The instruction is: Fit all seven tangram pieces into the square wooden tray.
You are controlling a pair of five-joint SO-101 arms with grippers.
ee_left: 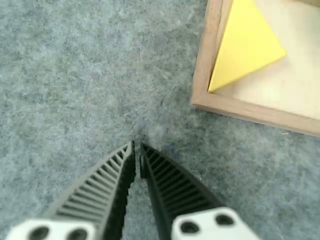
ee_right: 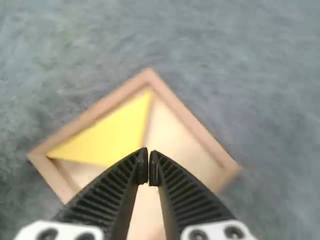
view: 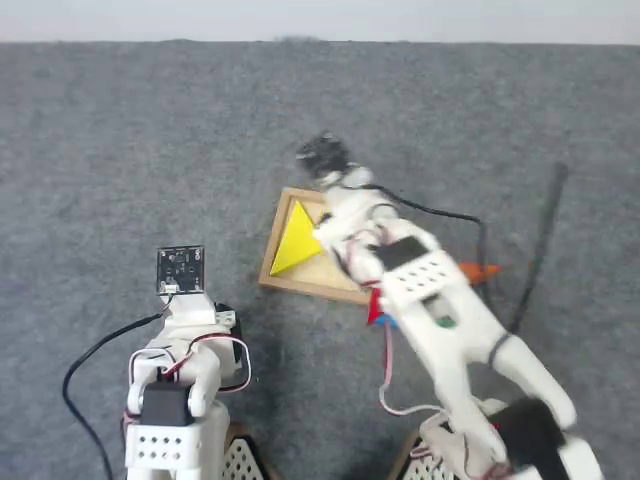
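1. High view: tray (view: 270, 250) lies mid-mat (view: 150, 130), turned slightly.
   - Yellow triangle (view: 296, 242) is flat inside the tray, on its 9 o'clock side against the rim.
   - Right arm (view: 430, 290) stretches from the 5 o'clock corner of the view up across the tray and covers the tray's 3 o'clock half. Its dark, blurred end is at the tray's 12 o'clock.
   - Red piece (view: 374, 312) and blue piece (view: 387, 322) touch each other. They peek out from under that arm at the tray's 5 o'clock, on the mat outside the rim.
   - Orange piece (view: 478, 270) is on the mat at the tray's 3 o'clock, partly hidden.
   - Left arm (view: 185, 360) is folded in at the tray's 7 o'clock, well apart from it, wrist pointing down.
2. Left wrist view: left gripper (ee_left: 136, 146) points down at bare mat.
   - Jaws are narrowed to a thin slit and hold nothing.
   - A tray corner with the triangle in it lies near, beyond the tips and off to one side.
3. Right wrist view: right gripper (ee_right: 148, 152) hangs over the tray's bare floor, tips just beside the triangle's edge.
   - Jaws are almost touching and hold nothing.
   - Whether the tips touch the floor, can't tell.
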